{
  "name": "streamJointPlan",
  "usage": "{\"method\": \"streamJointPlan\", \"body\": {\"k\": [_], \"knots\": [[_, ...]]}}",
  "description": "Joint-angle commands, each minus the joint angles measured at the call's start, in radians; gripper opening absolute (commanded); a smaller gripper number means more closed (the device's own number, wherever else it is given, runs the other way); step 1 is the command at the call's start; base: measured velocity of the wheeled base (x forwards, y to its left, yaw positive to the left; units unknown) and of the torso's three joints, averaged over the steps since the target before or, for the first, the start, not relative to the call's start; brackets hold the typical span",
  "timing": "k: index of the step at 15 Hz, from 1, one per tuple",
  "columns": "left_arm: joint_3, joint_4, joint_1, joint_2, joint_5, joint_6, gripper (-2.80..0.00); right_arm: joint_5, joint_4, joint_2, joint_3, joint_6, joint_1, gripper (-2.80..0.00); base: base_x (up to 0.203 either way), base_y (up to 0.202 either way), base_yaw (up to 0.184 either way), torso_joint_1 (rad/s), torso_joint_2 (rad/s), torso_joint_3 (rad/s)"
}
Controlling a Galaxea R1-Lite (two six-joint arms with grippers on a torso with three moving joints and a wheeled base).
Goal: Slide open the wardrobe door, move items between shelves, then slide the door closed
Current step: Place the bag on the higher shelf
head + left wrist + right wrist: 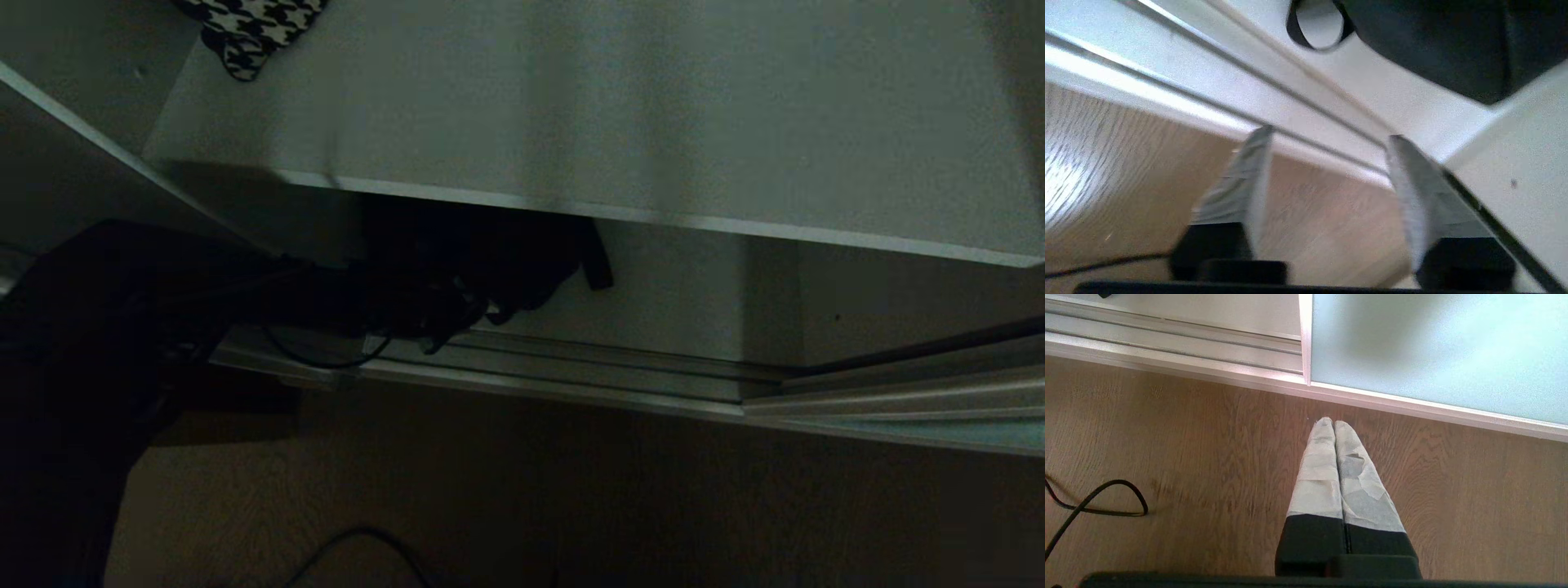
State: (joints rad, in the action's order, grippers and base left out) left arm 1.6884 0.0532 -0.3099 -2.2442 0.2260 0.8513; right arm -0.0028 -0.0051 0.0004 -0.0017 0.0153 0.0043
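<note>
One black bag is what the next move turns on, and it's sat on the lowest shelf of the wardrobe, tucked just behind the bottom track and under the shelf above. Its strap loop is seen curling out at the near end, so the long axis is probably run along the shelf, more or less parallel to the track. From the left gripper the bag lies ahead and deeper in, past the rails, not touched and nothing pinched; the fingers are spread apart with only floor between them. Left arm is clearly the nearer one, already reached in low at that corner. The right gripper is parked over the floor with fingers pressed together, empty, just in front of the sliding wardrobe door, which is slid aside. A houndstooth cloth can be spotted on the upper shelf.
</note>
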Motion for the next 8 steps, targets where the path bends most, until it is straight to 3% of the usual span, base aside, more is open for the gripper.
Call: {"method": "streamJointPlan", "body": {"k": [1, 4, 8], "knots": [[0.083, -0.001, -0.008, -0.076, -0.035, 0.022, 0.0, 0.0, 0.0, -0.002, 0.0, 0.0, 0.0, -2.8, 0.0, 0.0, 0.0, 0.0, 0.0, 0.0], [0.245, 0.005, -0.02, -0.193, -0.2, 0.062, 0.0, 0.0, 0.0, -0.002, 0.0, 0.0, 0.0, -2.8, 0.0, 0.0, 0.0, 0.0, 0.0, 0.0], [0.255, 0.16, -0.02, -0.235, -0.252, 0.019, 0.0, 0.0, -0.001, -0.002, 0.0, 0.0, 0.0, -2.8, 0.0, 0.0, 0.0, 0.0, 0.0, 0.0]]}}
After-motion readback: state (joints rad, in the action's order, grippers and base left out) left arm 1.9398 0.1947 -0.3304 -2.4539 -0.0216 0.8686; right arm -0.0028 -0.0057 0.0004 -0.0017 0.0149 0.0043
